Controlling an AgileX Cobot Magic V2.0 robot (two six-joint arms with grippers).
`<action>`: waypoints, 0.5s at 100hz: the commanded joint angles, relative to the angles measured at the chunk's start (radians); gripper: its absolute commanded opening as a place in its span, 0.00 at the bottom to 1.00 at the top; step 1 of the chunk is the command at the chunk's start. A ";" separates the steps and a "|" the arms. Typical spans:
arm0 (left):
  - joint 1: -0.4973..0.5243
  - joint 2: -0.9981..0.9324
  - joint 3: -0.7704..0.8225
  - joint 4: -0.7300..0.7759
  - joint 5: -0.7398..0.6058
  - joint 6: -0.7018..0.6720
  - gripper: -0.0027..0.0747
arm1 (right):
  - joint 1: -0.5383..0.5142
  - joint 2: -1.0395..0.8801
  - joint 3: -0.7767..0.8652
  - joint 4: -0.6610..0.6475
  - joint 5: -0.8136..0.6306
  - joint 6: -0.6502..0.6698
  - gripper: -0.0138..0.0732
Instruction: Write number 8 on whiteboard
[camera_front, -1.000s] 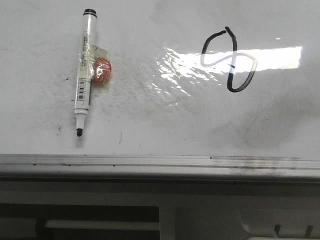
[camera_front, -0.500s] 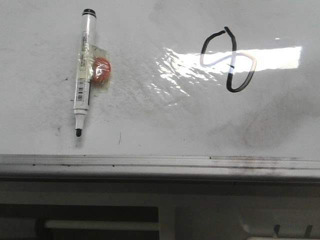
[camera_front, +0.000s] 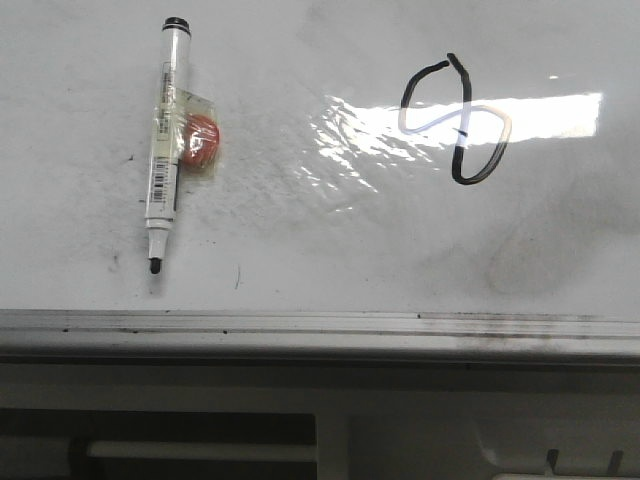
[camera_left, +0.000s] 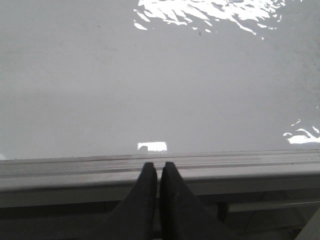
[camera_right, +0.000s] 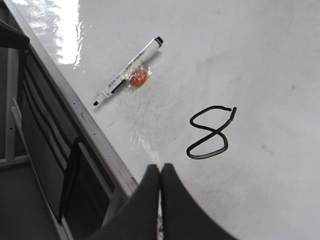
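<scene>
Front view: marker (camera_front: 164, 145) beside orange blob (camera_front: 200, 141)

Black tilted number 8 (camera_front: 458, 120), two uneven loops, on glossy smudged whiteboard (camera_front: 300, 240), right side.

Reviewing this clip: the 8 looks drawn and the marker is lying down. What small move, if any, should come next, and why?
Probably none beyond holding both arms back. The number 8 has two loops on the whiteboard, though its top loop shows a small gap. The marker lies uncapped, free of both grippers. The left gripper and right gripper are shut and empty near the edge rail.
</scene>
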 joint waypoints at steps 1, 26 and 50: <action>0.003 -0.027 0.039 -0.012 -0.036 -0.009 0.01 | -0.011 0.021 0.005 0.002 -0.137 0.015 0.09; 0.003 -0.027 0.039 -0.012 -0.036 -0.009 0.01 | -0.152 0.025 0.152 -0.511 -0.245 0.670 0.09; 0.003 -0.027 0.039 -0.012 -0.036 -0.009 0.01 | -0.324 -0.048 0.345 -0.658 -0.346 0.785 0.09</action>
